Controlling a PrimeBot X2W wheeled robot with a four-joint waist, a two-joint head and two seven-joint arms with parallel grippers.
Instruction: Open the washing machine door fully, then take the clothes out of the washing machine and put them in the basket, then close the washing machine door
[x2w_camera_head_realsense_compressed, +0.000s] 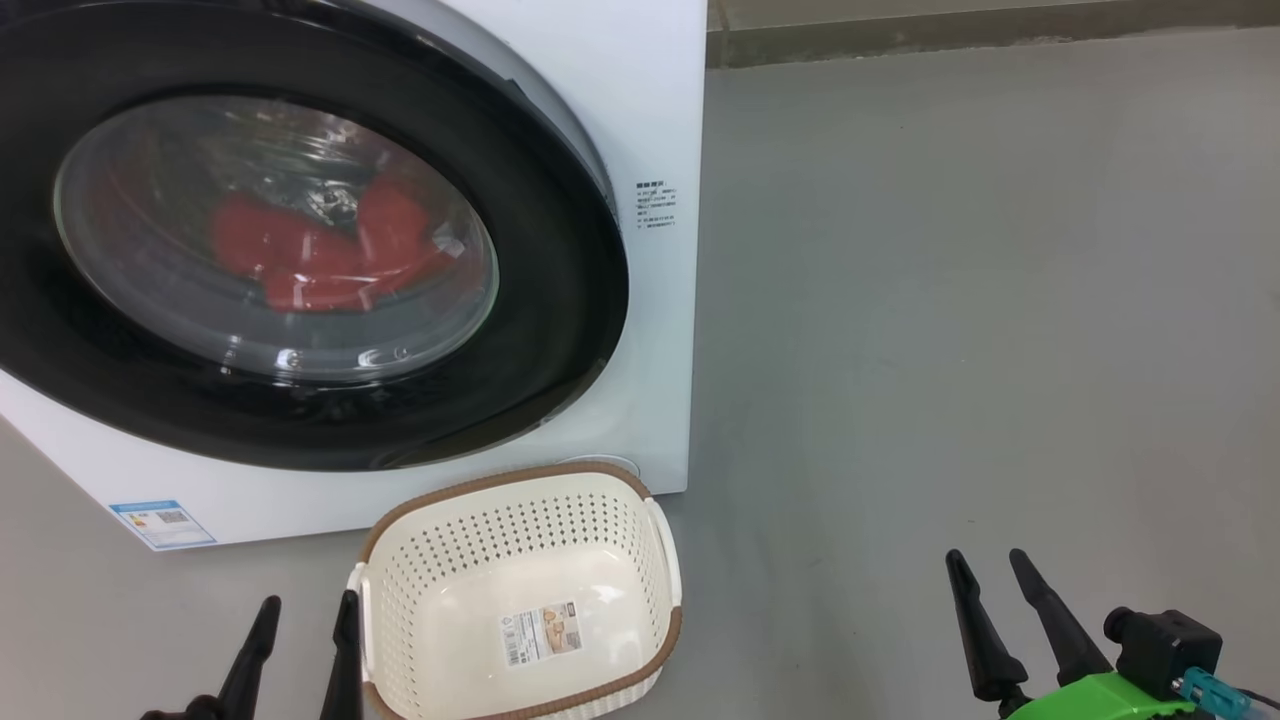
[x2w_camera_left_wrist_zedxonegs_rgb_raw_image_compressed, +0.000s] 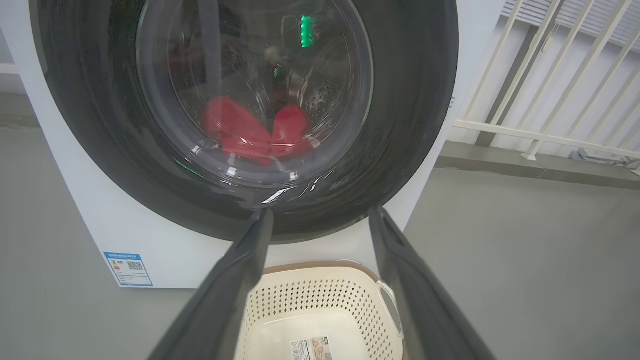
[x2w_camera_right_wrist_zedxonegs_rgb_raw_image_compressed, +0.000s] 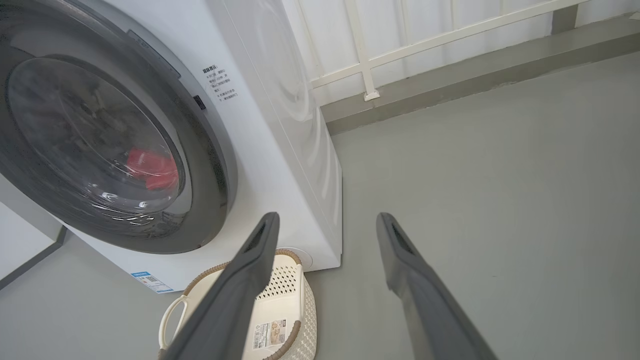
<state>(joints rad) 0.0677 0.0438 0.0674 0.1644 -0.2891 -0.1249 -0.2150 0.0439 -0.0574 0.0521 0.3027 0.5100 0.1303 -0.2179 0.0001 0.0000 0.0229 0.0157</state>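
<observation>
The white washing machine stands at the upper left, its round black-rimmed door lying against the front. Red clothes show through the glass, inside the drum. The cream basket with a brown rim sits empty on the floor in front of the machine. My left gripper is open, low at the basket's left edge. My right gripper is open over bare floor to the basket's right. The left wrist view looks at the door, the clothes and the basket.
Grey floor spreads to the right of the machine. A low kerb with a white railing runs behind it. A blue label is stuck on the machine's lower left front.
</observation>
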